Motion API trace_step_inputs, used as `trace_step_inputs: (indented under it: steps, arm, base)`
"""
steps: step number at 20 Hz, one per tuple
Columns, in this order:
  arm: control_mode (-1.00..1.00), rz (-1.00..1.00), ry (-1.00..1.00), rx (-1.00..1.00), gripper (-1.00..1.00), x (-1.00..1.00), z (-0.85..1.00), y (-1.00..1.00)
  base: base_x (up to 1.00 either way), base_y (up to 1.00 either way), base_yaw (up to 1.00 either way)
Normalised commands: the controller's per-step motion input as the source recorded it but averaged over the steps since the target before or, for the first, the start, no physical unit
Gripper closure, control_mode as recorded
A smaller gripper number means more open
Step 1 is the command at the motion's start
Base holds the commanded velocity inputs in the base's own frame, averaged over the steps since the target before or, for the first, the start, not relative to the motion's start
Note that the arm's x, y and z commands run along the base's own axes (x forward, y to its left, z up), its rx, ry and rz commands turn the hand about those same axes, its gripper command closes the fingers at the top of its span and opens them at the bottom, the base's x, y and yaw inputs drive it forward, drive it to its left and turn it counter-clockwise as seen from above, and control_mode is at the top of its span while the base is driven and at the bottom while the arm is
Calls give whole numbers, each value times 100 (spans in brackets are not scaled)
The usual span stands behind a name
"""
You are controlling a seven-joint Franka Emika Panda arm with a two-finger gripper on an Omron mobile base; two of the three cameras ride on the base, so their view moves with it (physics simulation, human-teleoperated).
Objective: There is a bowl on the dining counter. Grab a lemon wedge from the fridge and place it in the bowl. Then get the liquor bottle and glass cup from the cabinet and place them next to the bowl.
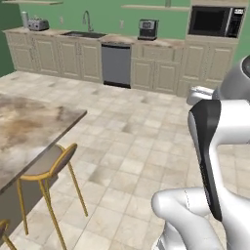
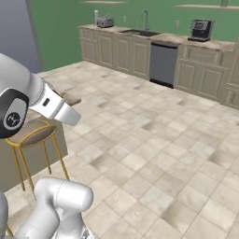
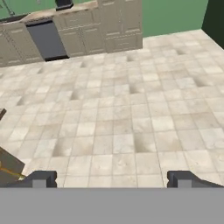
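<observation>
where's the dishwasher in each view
Left base view: dishwasher, upper middle, under the far counter, right of the sink.
Right base view: upper right of centre, right of the sink.
Hand view: upper left.
Shared landmark: the coffee machine on the counter nearby.

Nothing readable is showing anywhere right now. The microwave (image 1: 216,21) is showing a dark door with no digits, the coffee machine (image 2: 201,30) is carrying no brand I can make out, and the toaster (image 1: 38,24) is looking blank too.
</observation>
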Motion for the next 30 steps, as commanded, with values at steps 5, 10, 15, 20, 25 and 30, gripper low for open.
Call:
trace_step_inputs:
  steps: [5,10,15,20,25,30]
  arm:
    - [100,0,0,0,-100,0,0,0]
    - [100,0,0,0,-100,0,0,0]
    - [100,0,0,0,-100,0,0,0]
    - [100,0,0,0,-100,0,0,0]
    - [100,0,0,0,-100,0,0,0]
    - [100,0,0,0,-100,0,0,0]
  base:
    - [100,-67,4]
    - [100,-68,10]
    - [100,-66,10]
    - [100,-63,9]
    - [100,-42,1]
    - [100,-22,-6]
